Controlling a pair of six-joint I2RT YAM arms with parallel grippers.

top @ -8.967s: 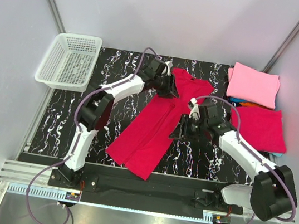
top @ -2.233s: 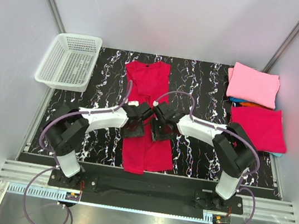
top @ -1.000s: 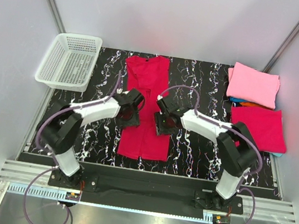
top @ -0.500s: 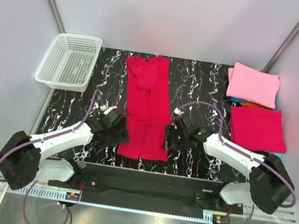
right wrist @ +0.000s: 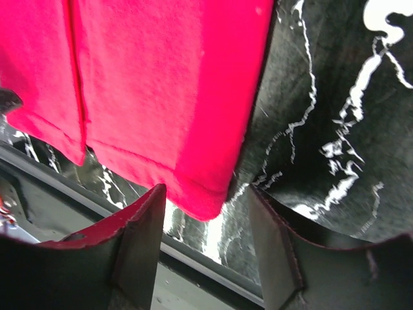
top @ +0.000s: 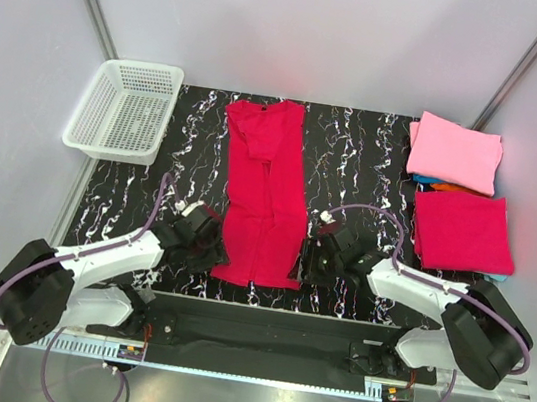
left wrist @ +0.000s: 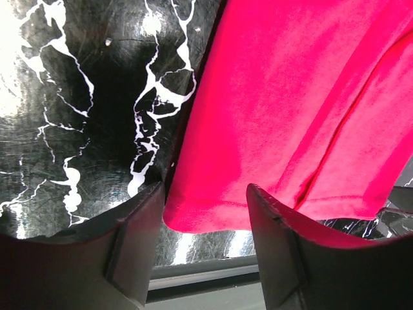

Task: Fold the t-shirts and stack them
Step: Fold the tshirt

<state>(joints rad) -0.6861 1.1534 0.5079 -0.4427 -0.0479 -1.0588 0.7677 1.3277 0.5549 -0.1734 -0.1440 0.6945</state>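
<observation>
A crimson-red t-shirt (top: pixel 266 196), folded into a long strip, lies lengthwise on the black marbled table, hem toward the near edge. My left gripper (top: pixel 208 251) is open just left of the hem's left corner; that corner (left wrist: pixel 193 213) lies between its jaws, apart from them. My right gripper (top: pixel 306 259) is open just right of the hem's right corner (right wrist: pixel 206 200), which lies between its jaws. A folded red t-shirt (top: pixel 463 230) and a folded pink t-shirt (top: pixel 455 152) lie at the right, with turquoise and orange cloth (top: pixel 431 183) showing between them.
A white mesh basket (top: pixel 124 109) stands at the far left of the table. The table's near edge and a metal rail (left wrist: pixel 213 271) run close below both grippers. Grey walls close in the back and sides.
Over nine seconds the shirt went from slanted to straight. In the last second both grippers drew back toward the near edge, to the hem corners.
</observation>
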